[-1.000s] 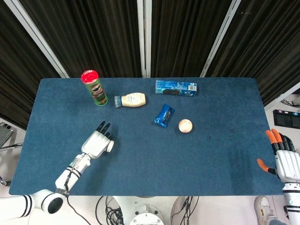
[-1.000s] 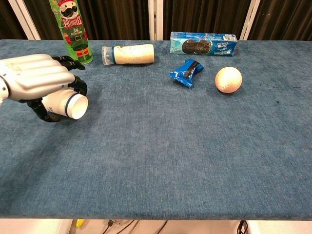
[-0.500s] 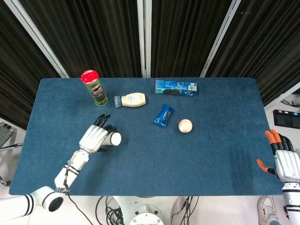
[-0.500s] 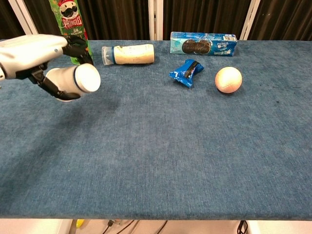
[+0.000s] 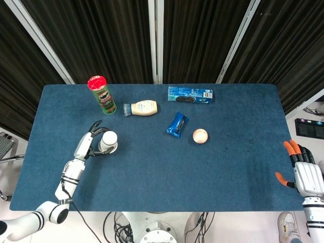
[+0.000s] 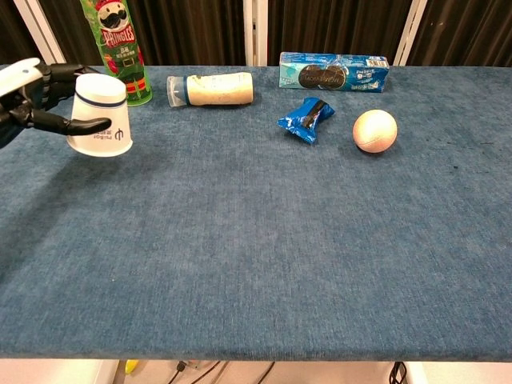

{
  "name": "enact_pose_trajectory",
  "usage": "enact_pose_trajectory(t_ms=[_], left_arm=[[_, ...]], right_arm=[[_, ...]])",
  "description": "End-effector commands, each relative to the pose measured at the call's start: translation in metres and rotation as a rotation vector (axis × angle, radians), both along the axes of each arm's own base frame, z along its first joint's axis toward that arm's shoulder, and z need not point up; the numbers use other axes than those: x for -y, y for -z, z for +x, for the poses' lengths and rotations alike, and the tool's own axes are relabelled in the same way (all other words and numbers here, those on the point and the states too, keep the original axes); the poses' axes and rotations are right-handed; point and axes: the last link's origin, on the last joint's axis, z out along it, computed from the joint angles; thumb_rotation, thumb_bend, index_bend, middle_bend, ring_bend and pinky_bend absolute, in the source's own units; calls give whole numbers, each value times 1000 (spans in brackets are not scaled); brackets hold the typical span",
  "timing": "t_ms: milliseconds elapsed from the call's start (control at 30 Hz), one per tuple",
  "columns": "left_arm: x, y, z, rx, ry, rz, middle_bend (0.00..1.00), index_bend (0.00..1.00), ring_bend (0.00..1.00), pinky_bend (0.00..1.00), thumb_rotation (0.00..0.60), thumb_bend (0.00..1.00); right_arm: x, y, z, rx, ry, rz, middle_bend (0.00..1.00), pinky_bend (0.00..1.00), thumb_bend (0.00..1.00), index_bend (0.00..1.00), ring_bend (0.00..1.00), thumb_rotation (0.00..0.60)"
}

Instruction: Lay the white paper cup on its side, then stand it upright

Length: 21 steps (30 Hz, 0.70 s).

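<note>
The white paper cup point(image 5: 109, 141) point(image 6: 100, 118) is close to upright at the table's left side, its narrow blue-banded end up and its wide end down. Whether it touches the cloth I cannot tell. My left hand point(image 5: 87, 145) point(image 6: 32, 96) holds it from the left, with the thumb across its front and the other fingers behind it. My right hand point(image 5: 305, 174) hangs off the table's right edge with its orange-tipped fingers apart and nothing in it. The chest view does not show the right hand.
Just behind the cup stands a green Pringles can point(image 5: 102, 94) point(image 6: 118, 48). A mayonnaise bottle point(image 5: 142, 108) lies beside it. A blue cookie box point(image 5: 190, 94), a blue snack packet point(image 5: 177, 124) and a pale ball point(image 5: 200, 135) sit mid-table on the blue cloth point(image 5: 202, 172).
My left hand has lifted the cup from lying on its side, moved it toward the Pringles can and turned it to near upright. The right hand has barely moved.
</note>
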Motion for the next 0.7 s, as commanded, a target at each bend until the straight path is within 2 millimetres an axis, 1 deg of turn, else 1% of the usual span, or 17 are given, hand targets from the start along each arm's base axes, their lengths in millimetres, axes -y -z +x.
enact_pose_trajectory(t_ms=[33, 267, 467, 700], left_arm=[[6, 11, -9, 41, -12, 26, 388, 386, 0, 0, 600, 238], [8, 17, -15, 22, 4, 29, 373, 369, 0, 0, 600, 237], [9, 18, -17, 15, 23, 9, 250, 237, 0, 0, 600, 227], [11, 13, -16, 5, 52, 14, 216, 204, 0, 0, 600, 214]], right_arm=[[0, 0, 0, -1, 2, 1, 0, 0, 195, 0, 0, 600], [-1, -1, -2, 3, 5, -3, 0, 0, 195, 0, 0, 600], [-1, -2, -2, 3, 3, -4, 0, 0, 195, 0, 0, 600], [-1, -2, -2, 4, 3, -7, 0, 0, 196, 0, 0, 600]])
